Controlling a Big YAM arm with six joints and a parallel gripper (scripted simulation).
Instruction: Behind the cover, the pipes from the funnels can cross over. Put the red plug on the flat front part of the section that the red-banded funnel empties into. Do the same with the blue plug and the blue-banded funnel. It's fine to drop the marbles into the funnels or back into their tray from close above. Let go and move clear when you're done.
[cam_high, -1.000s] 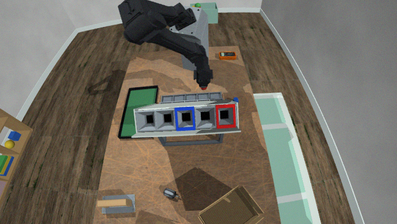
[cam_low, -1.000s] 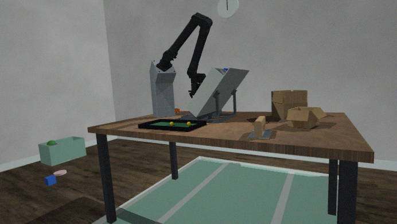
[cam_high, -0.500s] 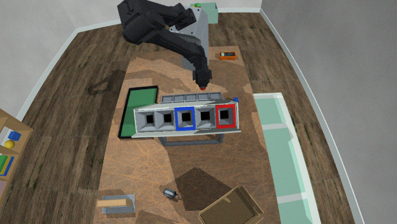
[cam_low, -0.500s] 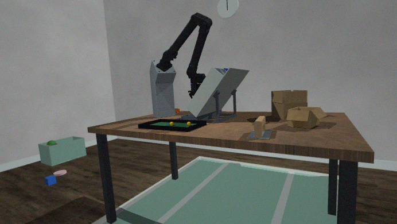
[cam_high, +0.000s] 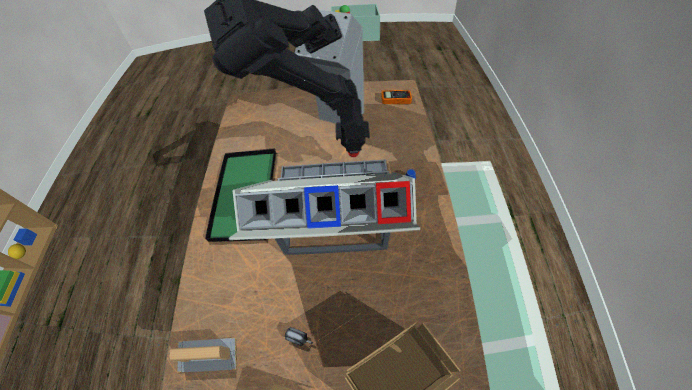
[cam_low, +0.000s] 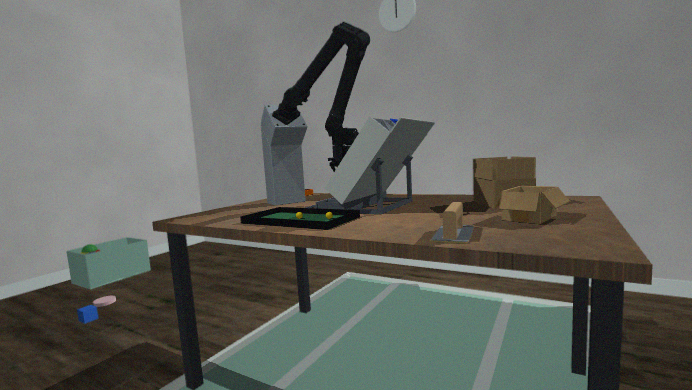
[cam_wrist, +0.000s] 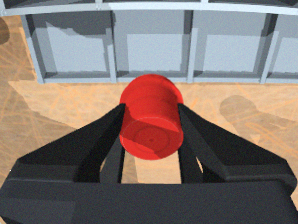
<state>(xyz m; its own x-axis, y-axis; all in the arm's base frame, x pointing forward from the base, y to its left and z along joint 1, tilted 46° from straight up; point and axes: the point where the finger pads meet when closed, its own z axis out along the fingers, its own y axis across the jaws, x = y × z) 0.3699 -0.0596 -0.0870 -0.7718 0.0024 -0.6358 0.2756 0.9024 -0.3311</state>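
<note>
My gripper (cam_wrist: 151, 112) is shut on the red plug (cam_wrist: 150, 117), held a little above the table just in front of the row of grey sections (cam_wrist: 149, 46). From above, the gripper (cam_high: 353, 150) hangs just short of the row of sections (cam_high: 333, 169) behind the tilted funnel cover (cam_high: 325, 205). The blue-banded funnel (cam_high: 323, 205) is the middle one, the red-banded funnel (cam_high: 393, 201) is at the right end. The blue plug (cam_high: 411, 173) sits by the cover's right end.
A black tray with a green floor (cam_low: 300, 217) holds two yellow marbles (cam_low: 299, 215) left of the cover. An orange meter (cam_high: 396, 96) lies near the arm's grey pedestal (cam_high: 340, 65). Cardboard boxes (cam_low: 517, 192) and a wooden block on a plate (cam_low: 454, 222) stand at the table's other end.
</note>
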